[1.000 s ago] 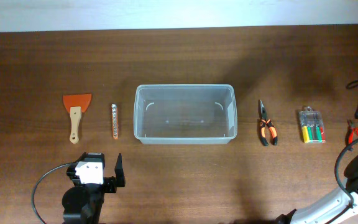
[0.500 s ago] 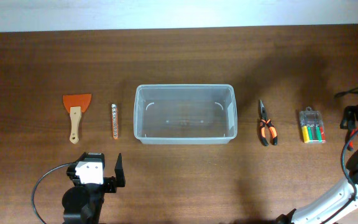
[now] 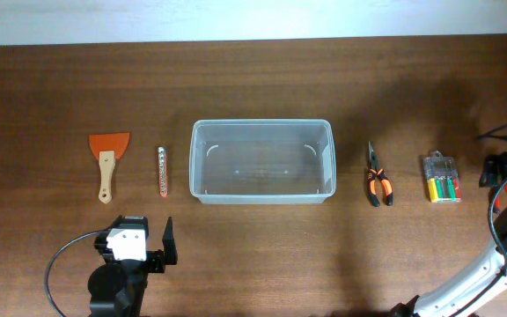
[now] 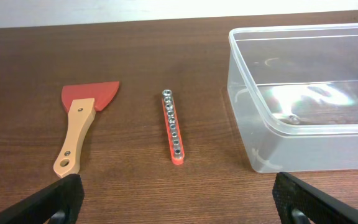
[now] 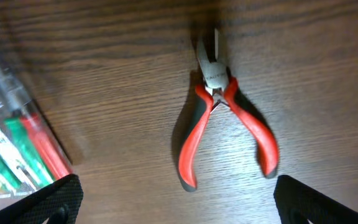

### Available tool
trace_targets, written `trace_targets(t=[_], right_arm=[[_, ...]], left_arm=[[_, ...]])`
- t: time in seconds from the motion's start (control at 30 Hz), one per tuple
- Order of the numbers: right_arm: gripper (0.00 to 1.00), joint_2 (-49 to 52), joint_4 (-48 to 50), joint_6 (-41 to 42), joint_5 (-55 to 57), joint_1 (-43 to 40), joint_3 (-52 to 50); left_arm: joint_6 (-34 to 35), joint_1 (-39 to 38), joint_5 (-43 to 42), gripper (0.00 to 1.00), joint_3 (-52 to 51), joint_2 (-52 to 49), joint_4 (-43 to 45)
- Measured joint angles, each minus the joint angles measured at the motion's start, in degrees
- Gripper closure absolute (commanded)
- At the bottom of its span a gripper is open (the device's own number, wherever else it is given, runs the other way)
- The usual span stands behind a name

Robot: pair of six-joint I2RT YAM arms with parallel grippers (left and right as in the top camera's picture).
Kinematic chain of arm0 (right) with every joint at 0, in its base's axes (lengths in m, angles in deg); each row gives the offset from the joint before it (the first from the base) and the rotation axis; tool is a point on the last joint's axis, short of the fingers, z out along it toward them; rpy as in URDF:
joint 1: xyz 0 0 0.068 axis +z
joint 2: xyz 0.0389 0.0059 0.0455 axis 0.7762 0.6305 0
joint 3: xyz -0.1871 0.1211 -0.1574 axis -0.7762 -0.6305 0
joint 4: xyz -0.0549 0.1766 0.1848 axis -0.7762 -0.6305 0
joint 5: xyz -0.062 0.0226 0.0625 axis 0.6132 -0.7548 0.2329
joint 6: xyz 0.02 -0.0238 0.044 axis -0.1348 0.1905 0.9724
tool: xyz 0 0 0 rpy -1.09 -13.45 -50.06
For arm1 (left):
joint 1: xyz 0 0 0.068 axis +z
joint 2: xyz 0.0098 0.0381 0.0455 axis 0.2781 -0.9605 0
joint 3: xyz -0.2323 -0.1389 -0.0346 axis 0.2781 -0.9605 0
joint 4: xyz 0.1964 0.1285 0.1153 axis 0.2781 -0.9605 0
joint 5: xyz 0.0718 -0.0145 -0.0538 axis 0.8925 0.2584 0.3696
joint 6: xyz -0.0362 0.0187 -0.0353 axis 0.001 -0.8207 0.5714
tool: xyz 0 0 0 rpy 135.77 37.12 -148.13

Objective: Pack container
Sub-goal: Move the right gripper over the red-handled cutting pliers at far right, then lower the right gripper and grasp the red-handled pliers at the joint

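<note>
The container [image 3: 260,123], a large clear plastic bin, stands in the middle of the table with nothing in it; its left end shows in the left wrist view [image 4: 258,118]. My left gripper [image 3: 148,244] is open and holds nothing, near the front edge, in front of a red bit holder [image 4: 171,124] and an orange scraper [image 4: 79,121]. My right gripper [image 3: 503,169] is open at the far right edge. It hovers just above red-handled pliers [image 5: 225,118], which lie between its fingertips in the right wrist view.
Orange-handled pliers [image 3: 377,181] lie right of the container. A small clear case of screwdrivers [image 3: 441,179] lies further right and also shows in the right wrist view [image 5: 14,146]. The scraper [image 3: 106,163] and bit holder [image 3: 162,172] lie left of the container.
My right gripper has moved in over the red pliers at the right edge. The left arm and the objects have not moved.
</note>
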Motion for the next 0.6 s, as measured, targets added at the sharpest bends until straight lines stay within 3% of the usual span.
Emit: trace_targets(t=[0.23, 0.6], right_arm=[[0.02, 0.7, -1.55, 6.91, 0.37, 0.0, 0.0], [0.02, 0.7, 0.24, 8.13, -2.08, 0.0, 0.0]], left_arm=[[0.0, 0.0, 0.0, 0.01, 0.0, 0.0, 0.0], [0.0, 0.0, 0.0, 0.01, 0.0, 0.0, 0.0]])
